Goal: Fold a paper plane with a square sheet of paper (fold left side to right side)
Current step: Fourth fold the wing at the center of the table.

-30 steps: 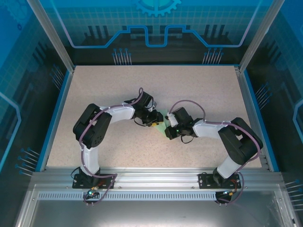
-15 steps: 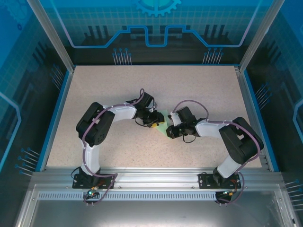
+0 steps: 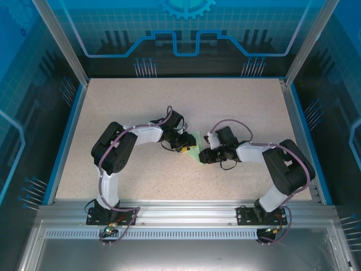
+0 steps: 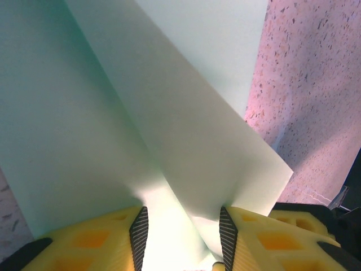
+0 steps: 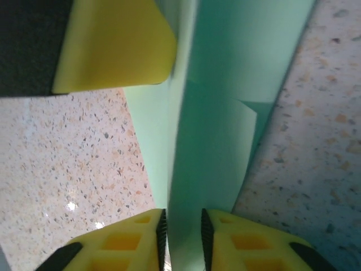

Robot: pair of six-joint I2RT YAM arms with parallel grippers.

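Mid-frame on the table, the folded green paper lies between the left gripper, fingers spread around it, and the right gripper, narrowly flanking a raised fold, grip unclear.

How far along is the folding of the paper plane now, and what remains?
Done: the sheet of paper already carries diagonal folds, with layers overlapping. In hand: the left pincer stands open around it, and the right pincer straddles a folded strip, low over the table. Remaining: it seems not yet a slim dart, so further folds are needed.

Robot lab cell: aluminium frame, blue panels, speckled table
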